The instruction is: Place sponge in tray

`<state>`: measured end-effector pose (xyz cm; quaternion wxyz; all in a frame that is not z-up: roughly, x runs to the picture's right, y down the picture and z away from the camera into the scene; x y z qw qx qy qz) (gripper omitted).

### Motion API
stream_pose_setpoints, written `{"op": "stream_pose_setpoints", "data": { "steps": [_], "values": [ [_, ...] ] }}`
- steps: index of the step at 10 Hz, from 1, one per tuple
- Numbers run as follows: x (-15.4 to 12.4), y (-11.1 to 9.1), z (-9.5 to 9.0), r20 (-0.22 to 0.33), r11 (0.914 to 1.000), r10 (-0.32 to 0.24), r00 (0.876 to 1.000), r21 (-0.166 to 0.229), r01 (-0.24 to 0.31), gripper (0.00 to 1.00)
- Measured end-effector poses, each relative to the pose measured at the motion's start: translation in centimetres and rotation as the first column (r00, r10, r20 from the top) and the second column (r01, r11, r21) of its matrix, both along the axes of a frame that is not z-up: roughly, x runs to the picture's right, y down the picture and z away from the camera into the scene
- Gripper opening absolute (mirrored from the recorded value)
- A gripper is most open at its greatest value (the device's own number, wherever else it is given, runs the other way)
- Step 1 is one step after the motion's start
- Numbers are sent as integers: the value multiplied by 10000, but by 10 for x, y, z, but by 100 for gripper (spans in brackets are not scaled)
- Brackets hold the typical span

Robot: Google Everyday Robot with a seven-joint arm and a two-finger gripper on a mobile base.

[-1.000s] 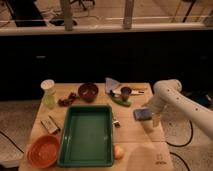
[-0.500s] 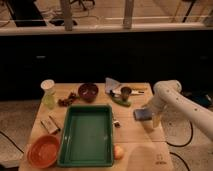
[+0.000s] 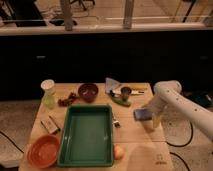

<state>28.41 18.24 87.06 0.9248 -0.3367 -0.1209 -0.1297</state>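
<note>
Where the wooden table [image 3: 145, 150] fills the lower view, a white robot arm [image 3: 185, 107] reaches in from the right edge. The dark green tray [image 3: 87, 135] lies at the table's centre, nothing in it. An orange bowl [image 3: 44, 151] sits just beside the tray's front-left corner; a dark red bowl [image 3: 88, 92] stands behind the tray. The blue-grey sponge [image 3: 142, 114] is to the right of the tray, apart from it, outside the rim. The end effector [image 3: 151, 120] hangs at the sponge's right side, fingers spread; whether they touch it cannot be told. A small pale-orange round object [image 3: 119, 152] rests against the tray's front-right corner.
</note>
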Motion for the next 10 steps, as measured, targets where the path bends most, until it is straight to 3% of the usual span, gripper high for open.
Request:
{"op": "stream_pose_setpoints", "data": {
  "steps": [10],
  "values": [
    [0,3,2,160,10000,-23,9999,-79,25,80]
  ]
}}
